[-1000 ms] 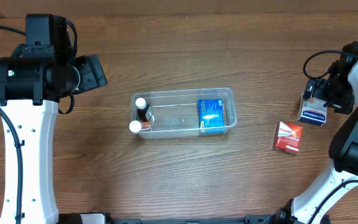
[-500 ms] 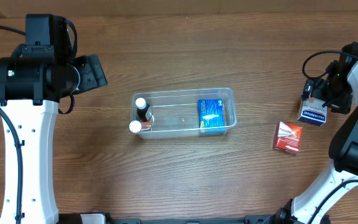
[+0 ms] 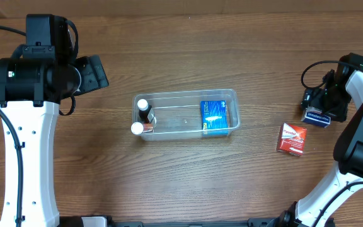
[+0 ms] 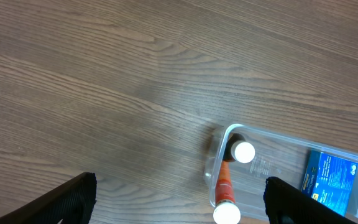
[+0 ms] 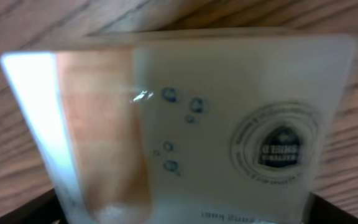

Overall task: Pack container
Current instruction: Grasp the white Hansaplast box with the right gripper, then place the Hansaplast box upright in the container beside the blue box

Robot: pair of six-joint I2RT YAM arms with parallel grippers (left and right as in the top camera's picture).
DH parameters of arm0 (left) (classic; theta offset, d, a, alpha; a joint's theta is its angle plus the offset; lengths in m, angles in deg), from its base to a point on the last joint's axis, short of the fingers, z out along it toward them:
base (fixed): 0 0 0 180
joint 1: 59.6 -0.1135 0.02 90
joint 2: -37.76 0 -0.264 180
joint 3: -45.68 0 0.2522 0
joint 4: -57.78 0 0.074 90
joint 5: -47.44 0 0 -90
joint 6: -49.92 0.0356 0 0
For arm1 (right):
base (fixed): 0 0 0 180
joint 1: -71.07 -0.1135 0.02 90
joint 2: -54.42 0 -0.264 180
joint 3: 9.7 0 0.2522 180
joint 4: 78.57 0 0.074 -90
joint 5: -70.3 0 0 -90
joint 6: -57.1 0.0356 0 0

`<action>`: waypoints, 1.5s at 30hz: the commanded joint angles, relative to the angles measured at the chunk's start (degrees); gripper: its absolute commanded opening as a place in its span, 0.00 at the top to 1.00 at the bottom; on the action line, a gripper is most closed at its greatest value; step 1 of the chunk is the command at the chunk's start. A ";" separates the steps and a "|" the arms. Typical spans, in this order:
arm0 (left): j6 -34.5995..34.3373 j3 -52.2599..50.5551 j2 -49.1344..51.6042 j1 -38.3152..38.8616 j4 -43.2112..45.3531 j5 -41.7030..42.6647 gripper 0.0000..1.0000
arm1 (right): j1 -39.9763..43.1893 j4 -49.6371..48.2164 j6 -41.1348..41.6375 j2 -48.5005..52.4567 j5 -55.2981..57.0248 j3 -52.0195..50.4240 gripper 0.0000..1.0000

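From above, the right tool (image 3: 323, 102) sits low over the white box (image 3: 317, 118) at the far right of the counter (image 3: 188, 183). This is well apart from the container (image 3: 184, 93). I judge the step in hand to be taking this box. To do it well, the tool should hold the box by two flat opposite sides and lift it straight up. It should carry the box high enough to pass over the red box (image 3: 292, 139), which lies near on the way, and over the container wall. The free place is in the middle of the container, between the bottles (image 3: 142, 104) at its left end and the blue box (image 3: 213, 117) at its right end. The white box should go down flat there. The container lies in the centre of the counter with its long side running left to right. It is clear and shallow, with rounded corners and a rim.

In the left wrist view, the left tool (image 4: 180, 180) is released, with its fingers wide apart above bare counter, and it holds nothing. The left end of the container shows here. One dark bottle stands upright, and one orange bottle leans at the corner.

In the right wrist view, the white box fills the picture and is blurred. Dark fingers (image 5: 17, 214) show at both lower corners, on either side of the box. I cannot tell whether they already press on it.
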 commanded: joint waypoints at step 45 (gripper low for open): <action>0.24 0.74 0.00 -0.22 -0.68 -0.17 0.12 | -59.49 7.02 29.27 -9.75 -5.33 8.48 0.25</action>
